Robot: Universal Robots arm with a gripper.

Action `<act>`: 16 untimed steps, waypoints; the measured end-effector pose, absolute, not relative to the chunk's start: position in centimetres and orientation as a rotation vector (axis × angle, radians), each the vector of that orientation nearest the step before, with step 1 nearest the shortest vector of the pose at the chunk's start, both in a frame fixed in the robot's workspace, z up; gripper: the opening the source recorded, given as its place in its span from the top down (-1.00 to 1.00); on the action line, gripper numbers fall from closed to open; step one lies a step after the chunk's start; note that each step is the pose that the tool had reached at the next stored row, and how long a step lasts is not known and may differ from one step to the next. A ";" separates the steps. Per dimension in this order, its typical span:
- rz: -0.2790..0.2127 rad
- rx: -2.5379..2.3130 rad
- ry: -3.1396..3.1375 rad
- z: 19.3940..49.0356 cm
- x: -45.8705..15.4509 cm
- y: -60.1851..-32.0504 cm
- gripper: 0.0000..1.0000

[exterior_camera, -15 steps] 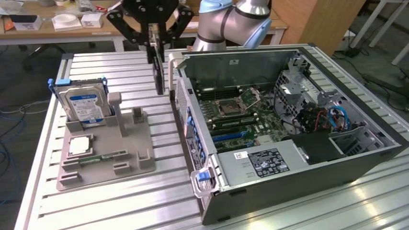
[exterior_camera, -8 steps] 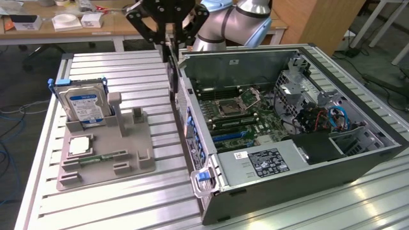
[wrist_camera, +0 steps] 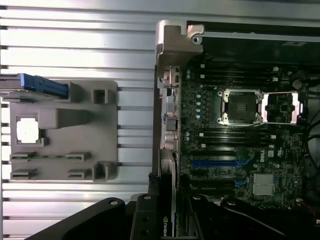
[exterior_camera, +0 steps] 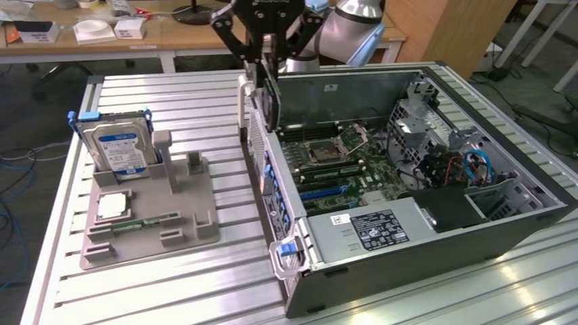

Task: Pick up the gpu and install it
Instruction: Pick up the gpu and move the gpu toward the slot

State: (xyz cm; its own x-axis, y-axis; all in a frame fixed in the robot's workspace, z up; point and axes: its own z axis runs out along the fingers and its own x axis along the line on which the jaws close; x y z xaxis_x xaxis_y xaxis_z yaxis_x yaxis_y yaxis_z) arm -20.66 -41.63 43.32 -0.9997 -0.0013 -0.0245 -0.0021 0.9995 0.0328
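Note:
My gripper point(exterior_camera: 267, 64) hangs above the rear edge of the open computer case point(exterior_camera: 407, 264), shut on the gpu point(exterior_camera: 269, 105). The card hangs edge-on and upright, dark, with its silver end bracket point(exterior_camera: 242, 101) toward the exterior view's left. It sits just above the case's back wall, over the motherboard point(exterior_camera: 334, 162). In the wrist view the gpu point(wrist_camera: 167, 222) shows between the black fingers point(wrist_camera: 145, 220), a green logo on its edge. It is not yet lined up with the expansion slots or the blue slot point(wrist_camera: 215, 162) on the motherboard point(wrist_camera: 240, 135).
A grey parts holder point(exterior_camera: 149, 210) lies on the slatted metal table at the exterior view's left. It carries a blue-labelled hard drive point(exterior_camera: 118, 145), a chip point(exterior_camera: 113, 203) and a memory stick point(exterior_camera: 149, 220). Wooden desks stand behind.

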 end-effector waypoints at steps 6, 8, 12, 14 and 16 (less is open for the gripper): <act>0.051 -0.003 3.112 42.7 -17.9 -41.6 0.47; 0.051 -0.003 3.110 42.6 -17.0 -41.6 0.47; 0.051 -0.003 3.110 42.6 -15.2 -41.6 0.47; 0.051 -0.003 3.110 42.6 -14.3 -41.6 0.47; 0.051 -0.003 3.110 42.6 -13.4 -41.6 0.47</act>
State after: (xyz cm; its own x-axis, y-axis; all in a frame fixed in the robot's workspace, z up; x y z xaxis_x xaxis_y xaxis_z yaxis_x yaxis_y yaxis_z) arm -13.38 -41.64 42.64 -0.9995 -0.0013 -0.0314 -0.0024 0.9995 0.0327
